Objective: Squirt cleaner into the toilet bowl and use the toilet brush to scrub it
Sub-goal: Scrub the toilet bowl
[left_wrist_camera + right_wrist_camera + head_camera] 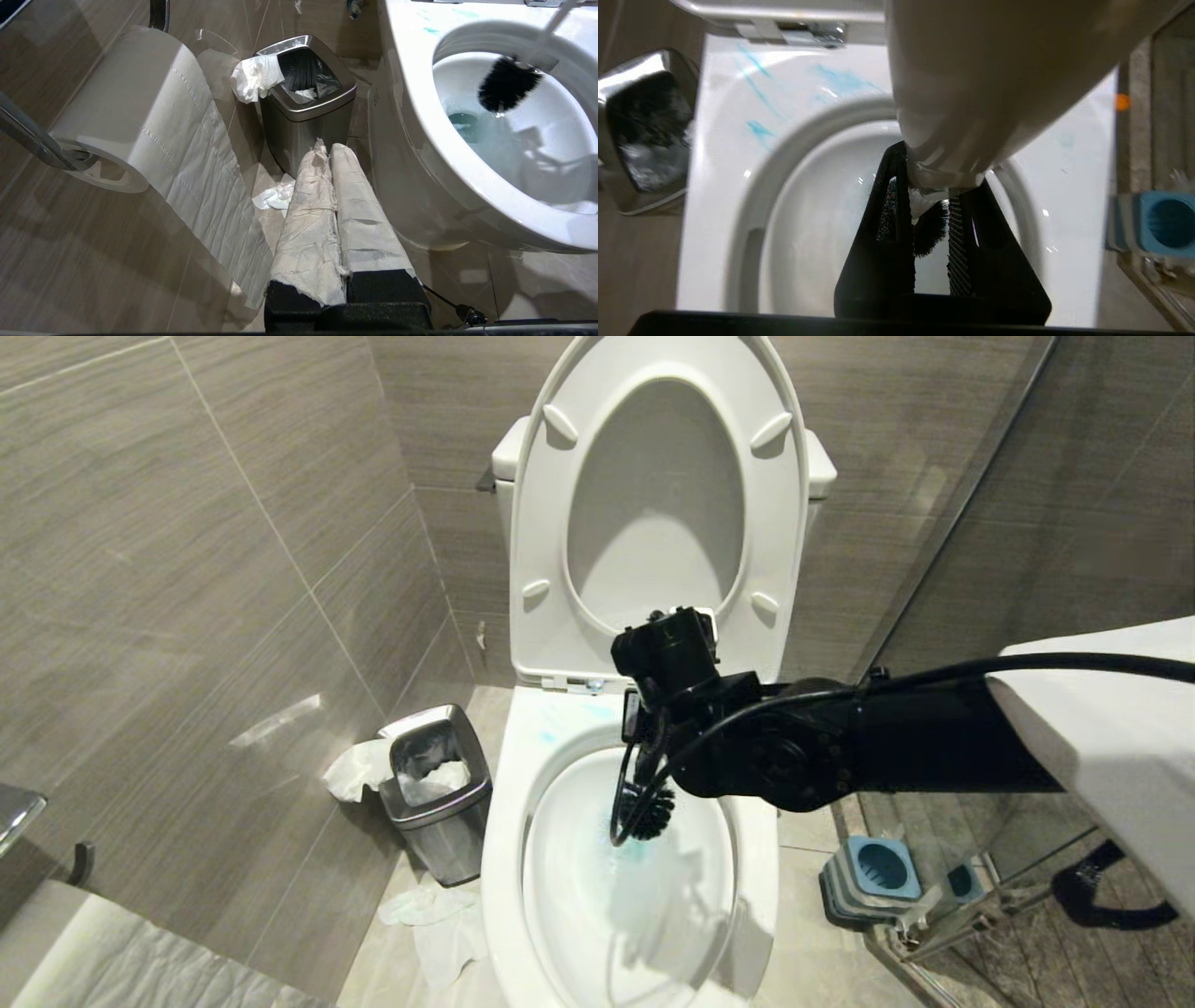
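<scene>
The right end effector (931, 219) grips the white-handled, black-bristled toilet brush (646, 807) inside the glossy white ceramic toilet bowl (504, 821), above turquoise cleaner (467, 126). The left end effector (329, 154) is closed, empty, beside the bowl.

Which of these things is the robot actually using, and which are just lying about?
In use:
- brush, held by the right gripper over the bowl
- blue cleaner smeared on the rim
- brush base, empty on the floor

Lying about:
- steel bin with tissue hanging out
- paper on the floor
- toilet roll
- left gripper, idle, fingers paper-wrapped
</scene>
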### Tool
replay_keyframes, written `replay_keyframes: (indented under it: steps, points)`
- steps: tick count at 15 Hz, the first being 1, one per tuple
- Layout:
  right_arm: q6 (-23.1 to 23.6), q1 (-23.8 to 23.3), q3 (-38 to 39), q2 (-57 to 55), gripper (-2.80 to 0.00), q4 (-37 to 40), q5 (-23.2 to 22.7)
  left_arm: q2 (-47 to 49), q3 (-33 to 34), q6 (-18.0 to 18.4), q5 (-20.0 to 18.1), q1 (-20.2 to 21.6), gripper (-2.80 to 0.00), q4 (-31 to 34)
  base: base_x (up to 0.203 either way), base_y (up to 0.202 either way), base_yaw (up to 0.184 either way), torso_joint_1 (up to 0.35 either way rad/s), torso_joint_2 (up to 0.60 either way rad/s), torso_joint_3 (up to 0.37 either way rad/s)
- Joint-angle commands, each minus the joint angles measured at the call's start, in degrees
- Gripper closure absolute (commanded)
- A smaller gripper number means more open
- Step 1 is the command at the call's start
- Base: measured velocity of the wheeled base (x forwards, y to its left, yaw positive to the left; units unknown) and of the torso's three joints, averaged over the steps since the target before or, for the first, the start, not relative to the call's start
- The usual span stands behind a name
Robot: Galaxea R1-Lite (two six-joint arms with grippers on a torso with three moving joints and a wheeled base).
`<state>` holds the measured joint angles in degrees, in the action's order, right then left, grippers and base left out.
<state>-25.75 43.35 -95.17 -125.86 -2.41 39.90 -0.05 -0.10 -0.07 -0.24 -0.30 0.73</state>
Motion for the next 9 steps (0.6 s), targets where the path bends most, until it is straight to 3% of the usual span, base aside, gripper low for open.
replay_keyframes:
  steps: [1,5,9]
  points:
    - [0.49,0.03,-8.05,-7.74,0.00,0.31,0.02,0.05,0.01,-0.01,-0.02,0.01,0.00,-0.03,0.000,0.000,0.000,0.000,0.00,0.000]
    - [0.96,4.41,-10.88,-10.02,0.00,0.83,-0.52,0.05,0.01,-0.01,-0.02,0.02,0.00,-0.03,0.000,0.000,0.000,0.000,0.00,0.000]
    - [0.70,7.98,-5.98,-7.14,0.00,0.92,-0.11,0.05,0.01,-0.01,-0.02,-0.05,0.00,-0.03,0.000,0.000,0.000,0.000,0.00,0.000]
